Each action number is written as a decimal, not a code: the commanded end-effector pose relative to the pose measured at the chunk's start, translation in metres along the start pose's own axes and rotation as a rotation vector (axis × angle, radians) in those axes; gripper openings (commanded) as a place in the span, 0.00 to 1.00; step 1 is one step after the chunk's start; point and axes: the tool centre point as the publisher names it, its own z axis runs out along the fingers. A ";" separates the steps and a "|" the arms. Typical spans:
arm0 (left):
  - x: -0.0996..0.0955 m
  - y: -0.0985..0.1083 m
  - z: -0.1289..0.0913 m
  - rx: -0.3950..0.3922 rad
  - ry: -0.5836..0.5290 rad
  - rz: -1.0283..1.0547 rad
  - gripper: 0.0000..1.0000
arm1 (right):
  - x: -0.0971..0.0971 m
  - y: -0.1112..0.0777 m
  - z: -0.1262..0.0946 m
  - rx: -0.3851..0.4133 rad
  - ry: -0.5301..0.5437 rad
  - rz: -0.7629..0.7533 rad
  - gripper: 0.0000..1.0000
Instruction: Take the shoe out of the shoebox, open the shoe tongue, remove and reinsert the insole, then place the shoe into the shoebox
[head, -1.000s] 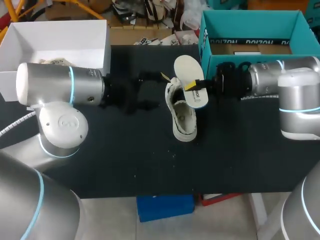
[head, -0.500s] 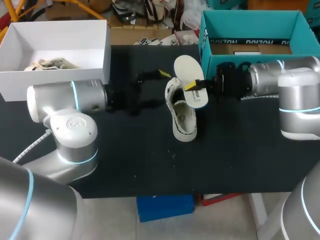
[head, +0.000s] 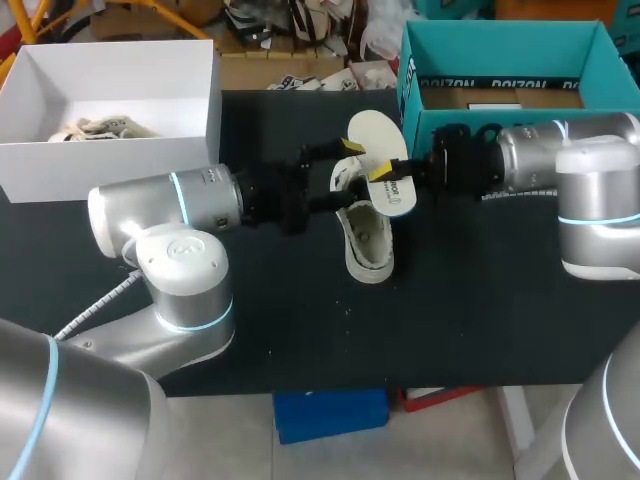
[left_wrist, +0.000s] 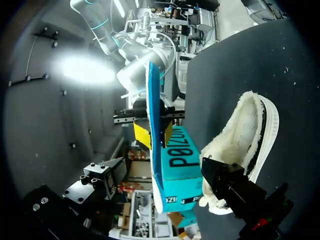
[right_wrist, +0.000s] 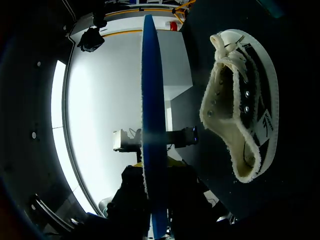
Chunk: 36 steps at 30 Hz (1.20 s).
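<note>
A cream canvas shoe lies on the black table. Above its toe end my right gripper is shut on the white insole, holding it on edge. In the right wrist view the insole shows as a thin blue edge rising from between the fingers, with the shoe beside it. My left gripper is open, above the shoe's toe end, with one finger on each side of the insole. In the left wrist view the insole stands ahead and the shoe is beside one finger.
The teal shoebox stands open at the back right, behind my right arm. A white box at the back left holds another cream shoe. The table's front half is bare black cloth.
My left arm has moved a little to the right, bringing its open gripper up to the shoe's toe end and the insole. The right arm, insole and shoe have stayed put.
</note>
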 end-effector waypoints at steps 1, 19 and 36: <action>-0.003 0.004 0.012 -0.015 0.002 0.014 1.00 | 0.000 0.000 0.001 -0.002 -0.001 0.000 0.00; -0.010 0.019 0.030 0.000 -0.032 0.020 0.44 | 0.000 0.000 0.001 -0.002 -0.001 0.000 0.00; 0.000 0.017 0.028 0.000 -0.011 0.011 0.00 | 0.000 0.000 0.001 -0.007 0.003 -0.003 0.49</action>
